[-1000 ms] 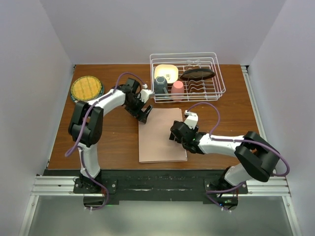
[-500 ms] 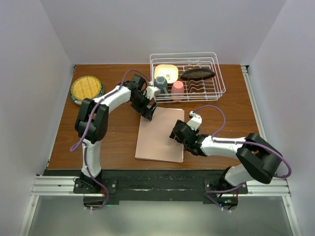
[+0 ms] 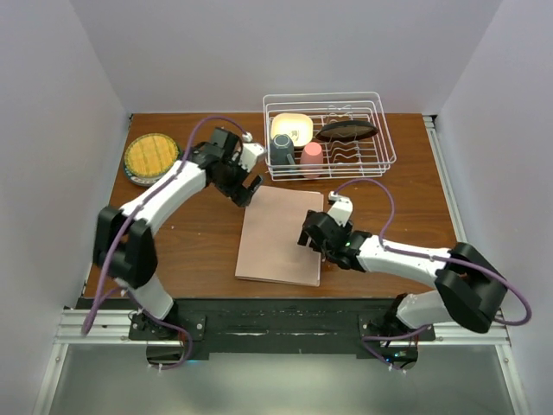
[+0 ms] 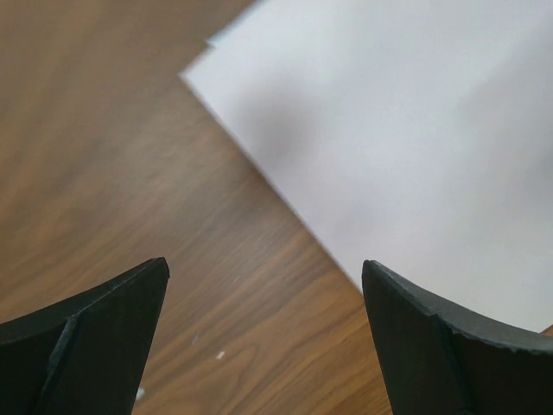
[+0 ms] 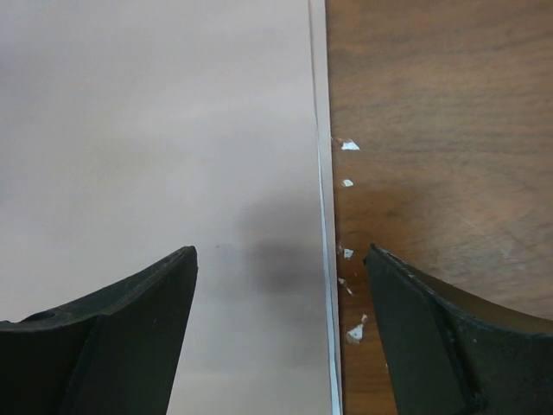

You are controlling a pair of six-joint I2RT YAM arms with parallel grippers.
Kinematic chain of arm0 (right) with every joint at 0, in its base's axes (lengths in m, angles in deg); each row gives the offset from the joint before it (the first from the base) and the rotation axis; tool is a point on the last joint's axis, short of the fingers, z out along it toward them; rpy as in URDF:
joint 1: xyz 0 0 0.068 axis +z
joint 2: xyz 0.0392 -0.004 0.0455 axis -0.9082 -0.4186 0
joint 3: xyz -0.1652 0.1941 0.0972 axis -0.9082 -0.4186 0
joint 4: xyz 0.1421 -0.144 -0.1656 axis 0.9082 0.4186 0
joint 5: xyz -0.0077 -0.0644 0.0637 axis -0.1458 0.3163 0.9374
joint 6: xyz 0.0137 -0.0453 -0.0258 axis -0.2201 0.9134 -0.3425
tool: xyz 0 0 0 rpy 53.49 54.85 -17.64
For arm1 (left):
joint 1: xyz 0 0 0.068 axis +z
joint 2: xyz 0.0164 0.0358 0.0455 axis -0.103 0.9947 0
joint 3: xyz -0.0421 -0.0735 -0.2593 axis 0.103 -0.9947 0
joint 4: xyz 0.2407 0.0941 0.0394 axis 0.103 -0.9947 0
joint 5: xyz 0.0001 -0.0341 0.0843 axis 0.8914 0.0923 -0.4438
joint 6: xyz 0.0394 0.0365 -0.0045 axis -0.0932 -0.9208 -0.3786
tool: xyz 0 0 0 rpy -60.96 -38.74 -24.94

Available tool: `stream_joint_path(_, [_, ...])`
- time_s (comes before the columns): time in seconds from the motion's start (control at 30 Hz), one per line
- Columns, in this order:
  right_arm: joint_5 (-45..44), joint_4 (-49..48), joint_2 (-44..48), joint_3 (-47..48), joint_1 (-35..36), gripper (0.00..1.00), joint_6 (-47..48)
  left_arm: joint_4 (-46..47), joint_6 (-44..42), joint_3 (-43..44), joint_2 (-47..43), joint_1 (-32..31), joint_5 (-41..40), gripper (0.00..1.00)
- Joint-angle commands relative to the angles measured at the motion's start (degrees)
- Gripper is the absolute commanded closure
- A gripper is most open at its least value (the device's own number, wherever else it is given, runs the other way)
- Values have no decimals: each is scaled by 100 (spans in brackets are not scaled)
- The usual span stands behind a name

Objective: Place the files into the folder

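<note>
The folder point(image 3: 278, 235) lies shut and flat on the middle of the table point(image 3: 199, 251), a plain salmon-pink rectangle, slightly askew with its near end swung to the left; the right wrist view shows a thin pale line along its right edge, and the left wrist view shows a second layer peeking out at its far left corner. The left gripper point(image 3: 246, 192) hangs with jaws spread wide and empty, just off that corner; the right gripper point(image 3: 308, 240) straddles the right edge, jaws apart, clasping nothing. A second ago the folder sat squarer and nearer; the left arm has since drawn back, its elbow swung outward.
</note>
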Motion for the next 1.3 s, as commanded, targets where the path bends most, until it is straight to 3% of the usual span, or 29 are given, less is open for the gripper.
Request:
stream_joint_path(0.0, [-220, 834, 809, 751, 17, 15, 794, 156, 97, -126, -1833, -14, -852, 0])
stream_joint_path(0.07, [-106, 1010, 1109, 927, 17, 14, 1268, 34, 98, -205, -2267, -14, -923, 0])
stream_joint_path(0.1, [-36, 1080, 1250, 989, 17, 1, 1418, 7, 89, -283, -2643, -14, -1089, 0])
stream_joint_path(0.27, [585, 1397, 2234, 1296, 17, 1, 2498, -203, -201, -1039, -3585, -14, -1143, 0])
stream_joint_path(0.4, [790, 1730, 2762, 1534, 17, 1, 3000, -423, -105, -1276, -4166, 135, -521, 0])
stream_joint_path(0.63, [1476, 2144, 3097, 1816, 17, 1, 3563, 540, -596, -2602, -5080, 144, -281, 0])
stream_joint_path(0.77, [1520, 2188, 3080, 1702, 17, 1, 3625, 1079, -370, -2956, -4855, 144, -739, 0])
stream_joint_path(0.9, [1520, 2066, 3070, 1553, 26, 1, 3599, 1237, 211, -2877, -4326, 153, -100, 0])
stream_joint_path(1.27, [1292, 1854, 2947, 1332, 17, 1, 3669, 3600, 1065, -3456, -3562, 513, -475, 0])
